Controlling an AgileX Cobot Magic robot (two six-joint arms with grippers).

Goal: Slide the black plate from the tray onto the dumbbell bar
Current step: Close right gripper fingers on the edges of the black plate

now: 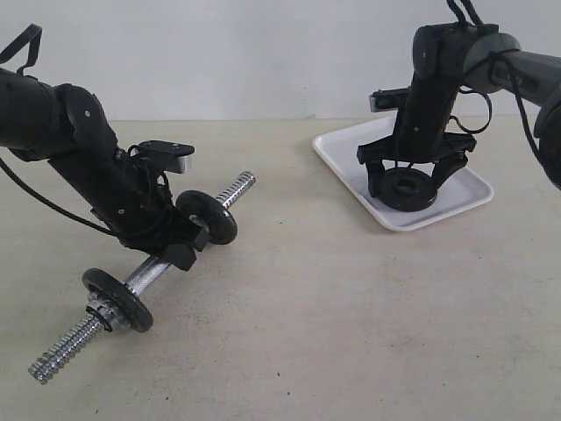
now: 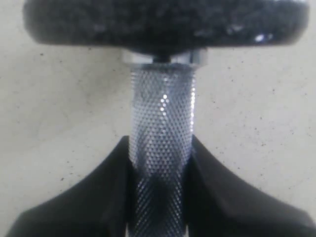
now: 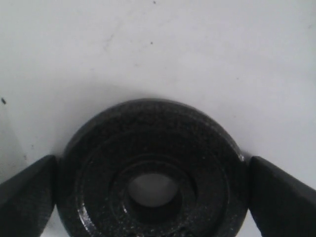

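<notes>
My left gripper (image 2: 160,202) is clenching the dumbbell bar (image 2: 160,128) by its knurled middle, one finger (image 2: 98,202) pressing on each side of the chrome. Just past my fingertips a chrome collar (image 2: 163,58) is sitting against a black disc (image 2: 163,22) that is threaded on the bar. In the exterior view this same left gripper (image 1: 180,250) is holding the dumbbell bar (image 1: 147,274) on a diagonal across the beige tabletop (image 1: 351,333). That disc (image 1: 209,217) is sitting on the far side of my grip and a second disc (image 1: 118,300) on the near side, with a bare threaded end (image 1: 237,189) sticking out toward the tray.

My right gripper (image 3: 155,195) is standing released, its jaws spread wide and straddling the black plate (image 3: 158,143). A finger (image 3: 27,192) is waiting right at the rim on each side; whether the pads are actually touching it, I cannot tell. The plate is lying flat on the white tray (image 3: 148,49), centre hole facing up. From outside, my right gripper (image 1: 408,182) is pointing down over the black plate (image 1: 405,191), which is resting toward the near end of the tray (image 1: 351,162), well apart from the bar.
</notes>
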